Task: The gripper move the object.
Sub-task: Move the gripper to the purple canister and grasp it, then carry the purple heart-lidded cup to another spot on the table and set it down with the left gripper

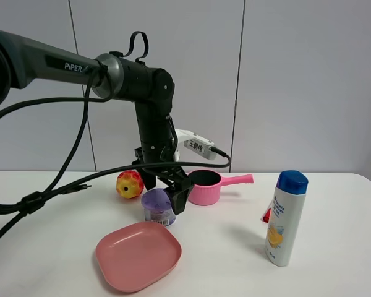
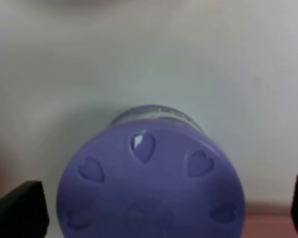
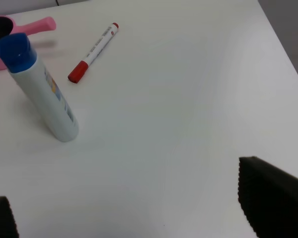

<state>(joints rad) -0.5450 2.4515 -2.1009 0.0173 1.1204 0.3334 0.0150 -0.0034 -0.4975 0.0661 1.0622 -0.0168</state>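
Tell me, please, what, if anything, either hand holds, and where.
Nothing. The left hand is open astride the small round lilac-lidded plastic tub, not touching it; the right hand is open and empty.

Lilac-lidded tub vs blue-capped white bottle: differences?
The small clear round tub with lilac lid is short and squat; the white plastic bottle with blue cap is tall and slim. The tub sits between the left gripper's open jaws; the bottle stands ungripped. Both are capped containers.

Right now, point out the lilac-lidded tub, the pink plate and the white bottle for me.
lilac-lidded tub (image 1: 156, 200): exterior high view, on its lid.
pink plate (image 1: 138, 255): exterior high view, bare centre.
white bottle (image 1: 285, 219): exterior high view, mid-body.
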